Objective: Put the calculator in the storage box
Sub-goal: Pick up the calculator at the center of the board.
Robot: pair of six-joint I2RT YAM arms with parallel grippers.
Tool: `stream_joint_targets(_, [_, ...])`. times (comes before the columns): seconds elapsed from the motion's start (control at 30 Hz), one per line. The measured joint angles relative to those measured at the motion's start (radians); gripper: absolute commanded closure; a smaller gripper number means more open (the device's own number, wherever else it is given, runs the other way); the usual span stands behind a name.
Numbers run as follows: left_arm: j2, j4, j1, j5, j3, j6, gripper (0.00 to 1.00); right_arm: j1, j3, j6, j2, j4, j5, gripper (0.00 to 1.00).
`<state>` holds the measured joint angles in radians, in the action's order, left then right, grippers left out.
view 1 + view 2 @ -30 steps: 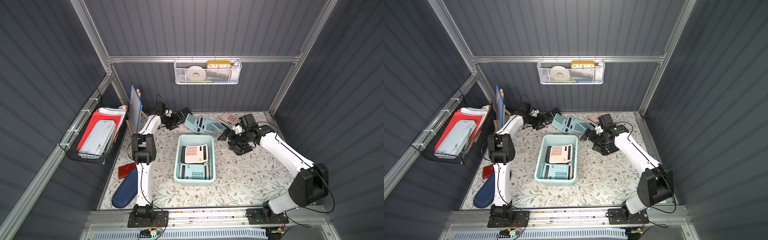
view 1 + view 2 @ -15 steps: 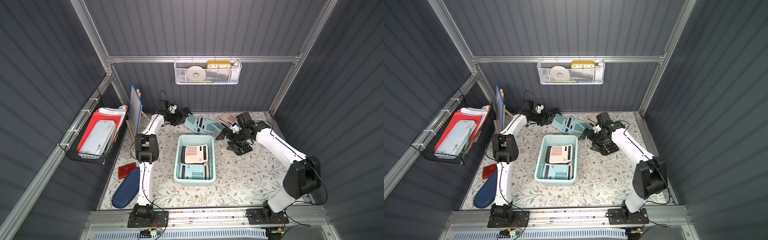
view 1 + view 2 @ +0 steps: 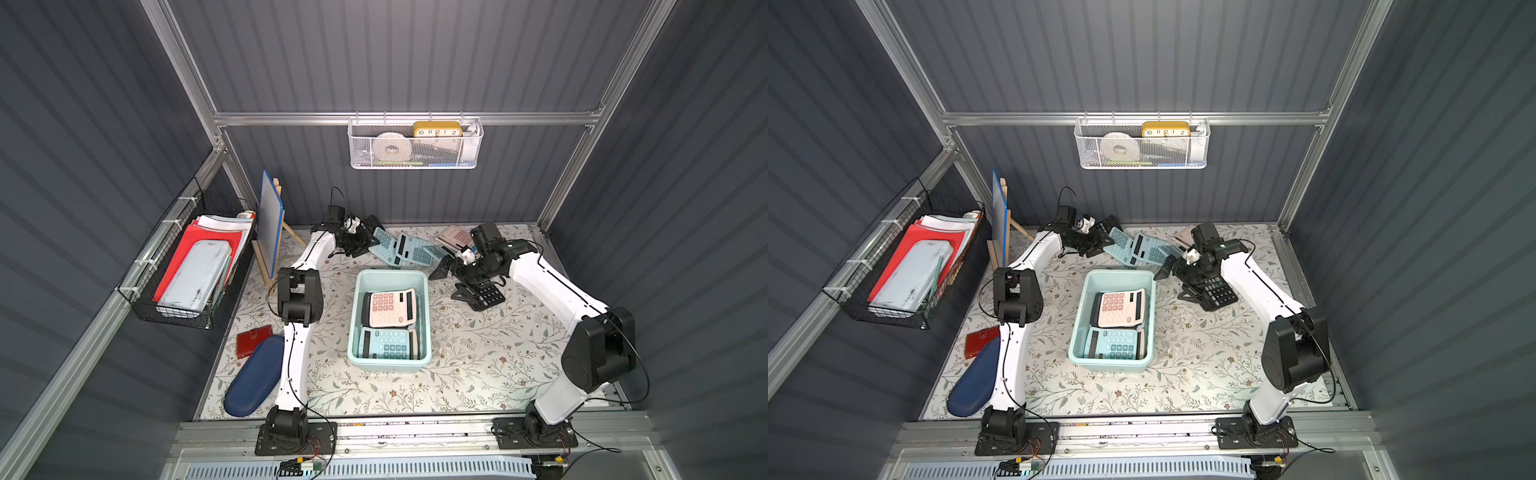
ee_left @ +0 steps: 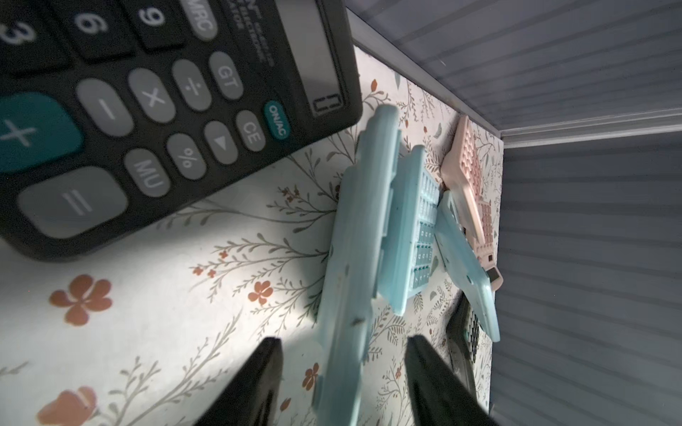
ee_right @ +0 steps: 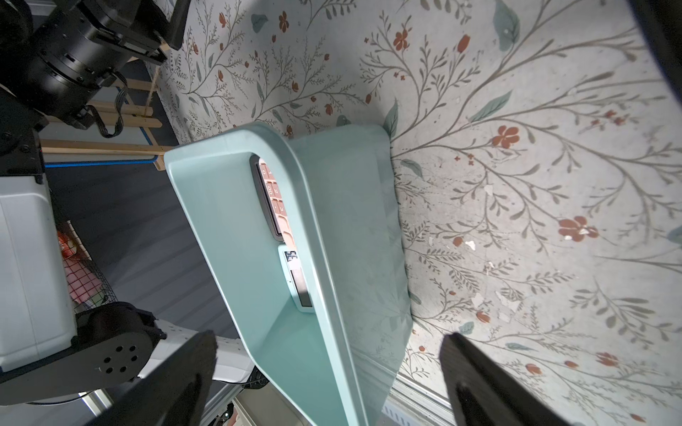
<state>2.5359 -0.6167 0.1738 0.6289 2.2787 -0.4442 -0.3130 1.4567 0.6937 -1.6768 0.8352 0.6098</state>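
The mint storage box [image 3: 360, 316] [image 3: 1080, 320] [image 5: 350, 221] sits mid-table and holds a pink calculator [image 3: 392, 307] and a blue one [image 3: 388, 343]. At the back lie three light-blue calculators [image 3: 384, 247] [image 3: 415, 249] and two pink ones [image 3: 455, 237]. My left gripper [image 3: 370, 241] [image 3: 1102, 239] [image 4: 343, 341] straddles the edge of the nearest light-blue calculator [image 4: 354, 258]; a gap shows on each side, so it is open. My right gripper [image 3: 451, 282] [image 3: 1177, 282] [image 5: 330, 339] is open and empty, right of the box, above a black calculator [image 3: 486, 293].
Another black calculator [image 4: 147, 110] lies beside my left gripper. A small board on an easel [image 3: 272, 226] stands at the back left. A red wallet [image 3: 253, 338] and navy case [image 3: 253, 384] lie front left. A white mesh basket [image 3: 415, 145] and a black wire basket [image 3: 187, 266] hang on the walls.
My left gripper has reached right along the back to the light-blue calculator and its jaws have narrowed around its edge. The right arm shifted slightly, its gripper still wide over the black calculator.
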Motion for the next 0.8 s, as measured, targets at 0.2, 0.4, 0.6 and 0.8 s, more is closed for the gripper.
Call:
stream_joint_targets(0.2, [0.000,0.008,0.003,0.011,-0.018,0.005,0.71,0.000,-0.009,0.004,0.000,-0.014,0.017,0.01])
stream_joint_targets(0.4, [-0.032,0.006,0.003,0.002,-0.066,0.016,0.83,0.000,-0.034,0.016,0.000,-0.039,0.031,0.01])
stream_joint_targets(0.6, [-0.112,-0.018,0.003,-0.045,-0.116,0.022,0.92,0.000,-0.080,0.031,0.006,-0.074,0.039,0.01])
stream_joint_targets(0.8, [-0.202,-0.051,0.003,-0.097,-0.156,0.023,0.99,0.000,-0.142,0.053,0.064,-0.103,0.039,0.01])
